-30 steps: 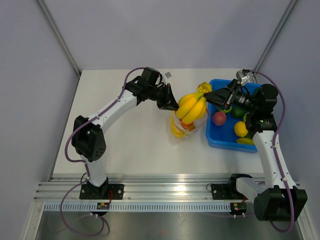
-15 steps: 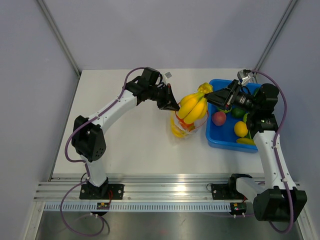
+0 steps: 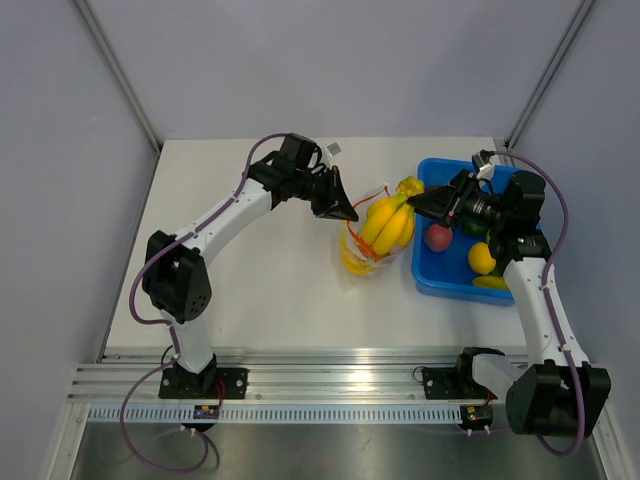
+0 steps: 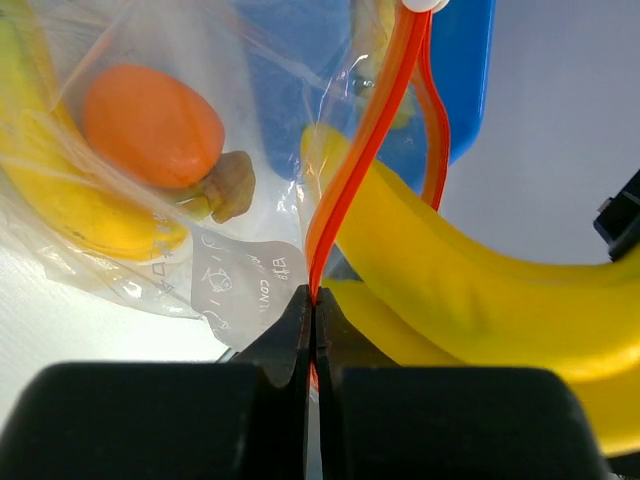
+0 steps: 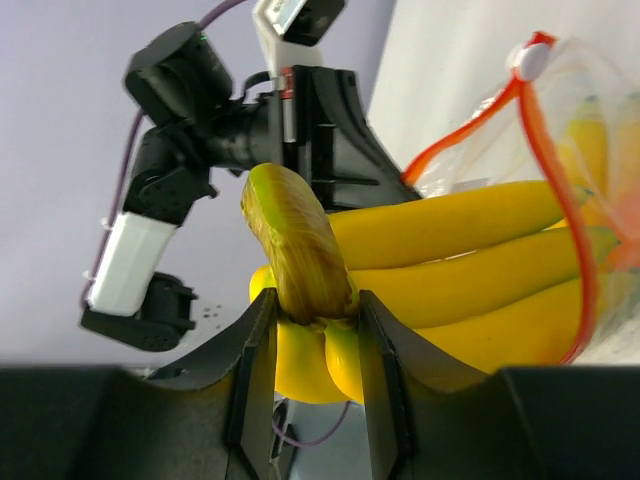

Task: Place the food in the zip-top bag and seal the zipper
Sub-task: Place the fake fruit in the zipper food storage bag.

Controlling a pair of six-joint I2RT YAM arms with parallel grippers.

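Note:
The clear zip-top bag stands on the table centre with a yellow banana bunch inside. My left gripper is shut on the bag's orange-red zipper strip, holding the mouth up. My right gripper is shut on the stem of a second banana bunch, whose lower end sits in the bag mouth. In the left wrist view this bunch lies against the strip, and an orange piece shows through the bag. The pink-red peach-like fruit lies in the bin.
A blue plastic bin stands right of the bag, holding a green fruit, an orange ball and a yellow piece. My right arm reaches over the bin. A small white piece is part of my left arm's wrist.
My right gripper has lowered the banana bunch down into the bag mouth. My left gripper has stayed on the zipper strip.

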